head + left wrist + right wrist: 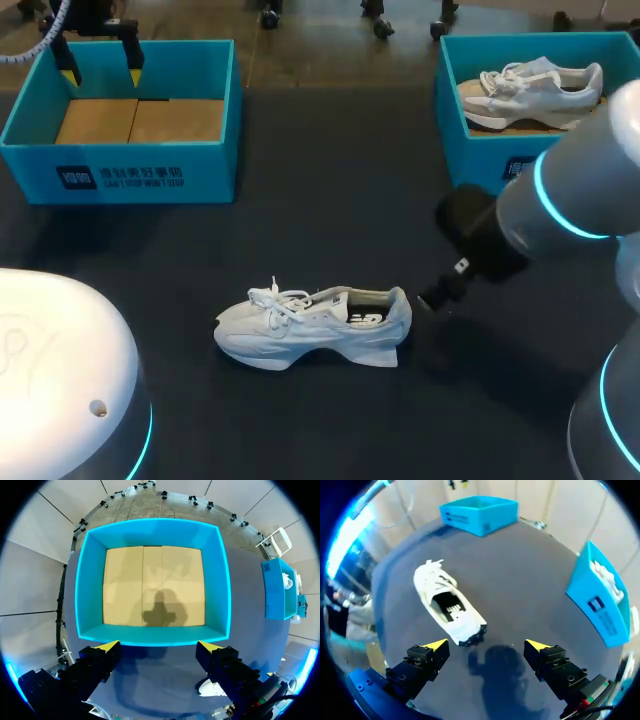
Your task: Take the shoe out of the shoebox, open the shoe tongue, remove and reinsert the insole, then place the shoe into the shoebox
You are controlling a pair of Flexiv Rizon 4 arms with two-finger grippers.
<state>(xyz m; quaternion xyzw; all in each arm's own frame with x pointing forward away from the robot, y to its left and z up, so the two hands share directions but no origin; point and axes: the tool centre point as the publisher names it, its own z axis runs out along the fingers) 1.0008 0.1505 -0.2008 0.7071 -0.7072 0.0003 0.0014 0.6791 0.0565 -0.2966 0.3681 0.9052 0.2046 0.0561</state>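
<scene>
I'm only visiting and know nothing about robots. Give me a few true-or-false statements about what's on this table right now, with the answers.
1. A white shoe stands on the table, outside both boxes. True.
2. The left gripper is holding that shoe. False: it hangs open over the left box, which has nothing in it.
3. The right box has a second shoe inside. True.
4. The right gripper is clamped on the white shoe's heel. False: its fingers are open, and it sits just behind the heel without touching it.
</scene>
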